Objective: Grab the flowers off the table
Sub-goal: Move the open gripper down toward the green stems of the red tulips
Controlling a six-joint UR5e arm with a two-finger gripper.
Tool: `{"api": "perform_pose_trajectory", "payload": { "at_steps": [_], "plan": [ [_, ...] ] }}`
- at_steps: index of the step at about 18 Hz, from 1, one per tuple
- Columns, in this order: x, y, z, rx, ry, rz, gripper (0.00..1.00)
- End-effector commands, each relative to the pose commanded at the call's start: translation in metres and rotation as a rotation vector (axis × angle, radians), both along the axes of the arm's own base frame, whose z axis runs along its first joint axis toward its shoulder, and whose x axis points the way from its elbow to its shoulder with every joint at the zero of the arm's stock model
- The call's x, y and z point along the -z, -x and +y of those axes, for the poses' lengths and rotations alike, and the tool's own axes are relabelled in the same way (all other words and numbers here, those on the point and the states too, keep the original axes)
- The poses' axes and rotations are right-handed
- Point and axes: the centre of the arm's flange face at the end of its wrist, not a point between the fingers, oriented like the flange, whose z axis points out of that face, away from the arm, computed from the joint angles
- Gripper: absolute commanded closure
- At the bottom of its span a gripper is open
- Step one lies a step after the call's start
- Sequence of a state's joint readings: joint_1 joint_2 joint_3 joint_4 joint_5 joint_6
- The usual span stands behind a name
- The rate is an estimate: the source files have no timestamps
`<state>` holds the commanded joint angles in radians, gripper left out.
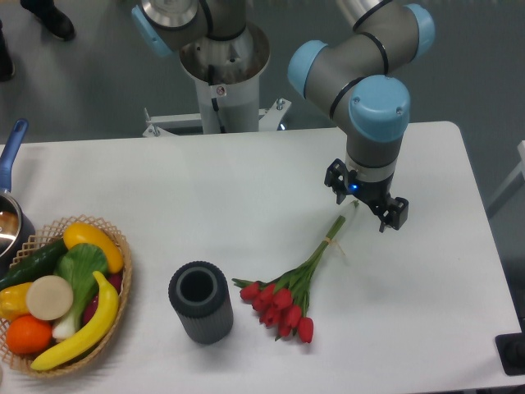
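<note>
Bunch of red tulip buds on long tied green stems [289, 289] lies on white matte tabletop [246, 197], long axis diagonal, stem ends under black two-finger gripper [366, 203]. Jaws spread, well above stem tips; no contact.

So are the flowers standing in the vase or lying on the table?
Lying flat on the table: the flowers rest beside the upright vase, not in it.

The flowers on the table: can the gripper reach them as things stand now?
Probably yes. The gripper is right above the stem ends of the flowers, and nothing lies between them; the dark vase stands apart from the buds.
</note>
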<state>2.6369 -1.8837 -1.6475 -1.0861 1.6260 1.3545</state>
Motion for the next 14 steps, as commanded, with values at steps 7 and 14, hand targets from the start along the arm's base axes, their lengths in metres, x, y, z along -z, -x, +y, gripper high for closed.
{"api": "perform_pose_trajectory", "payload": {
  "at_steps": [7,14],
  "plan": [
    [0.008,-0.006,0.004,-0.004,-0.018,-0.023,0.0],
    [0.038,-0.023,0.016,-0.024,-0.063,-0.043,0.0]
  ]
}}
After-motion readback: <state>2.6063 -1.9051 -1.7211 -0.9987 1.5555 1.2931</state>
